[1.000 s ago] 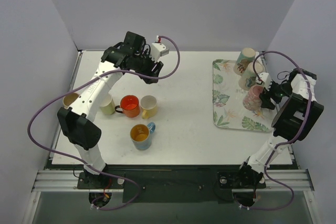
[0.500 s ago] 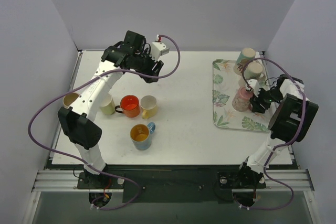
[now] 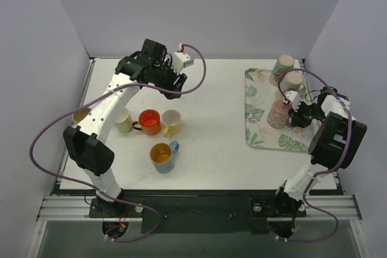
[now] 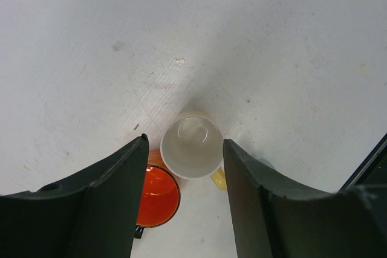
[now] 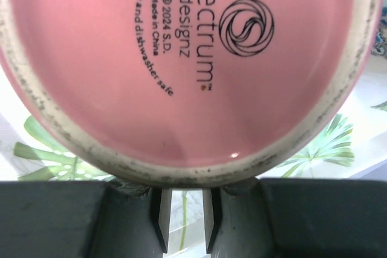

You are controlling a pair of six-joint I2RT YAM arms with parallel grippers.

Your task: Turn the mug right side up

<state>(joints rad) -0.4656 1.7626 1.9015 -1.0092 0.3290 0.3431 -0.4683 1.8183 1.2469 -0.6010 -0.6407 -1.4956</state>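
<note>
A pink mug (image 3: 279, 113) stands upside down on the leaf-patterned tray (image 3: 257, 131). Its printed base (image 5: 193, 58) fills the right wrist view. My right gripper (image 3: 295, 116) is pressed against the mug's right side. Its jaws (image 5: 182, 216) are drawn close with only a narrow slit between them, just under the base rim. The part they pinch is hidden by the mug. My left gripper (image 3: 173, 78) hangs open high over the back middle of the table. In its wrist view the open fingers (image 4: 185, 141) frame a cream mug (image 4: 192, 147).
Two more mugs (image 3: 284, 64) (image 3: 292, 83) stand at the tray's back. Upright mugs sit left of centre: yellow-green (image 3: 124, 121), orange (image 3: 149, 122), cream (image 3: 171, 122) and a blue-handled one (image 3: 161, 155). Another mug (image 3: 80, 115) is at the left edge.
My right gripper has slid left along the tray and its jaws have closed. The pink mug now sits further left. The left arm has barely moved.
</note>
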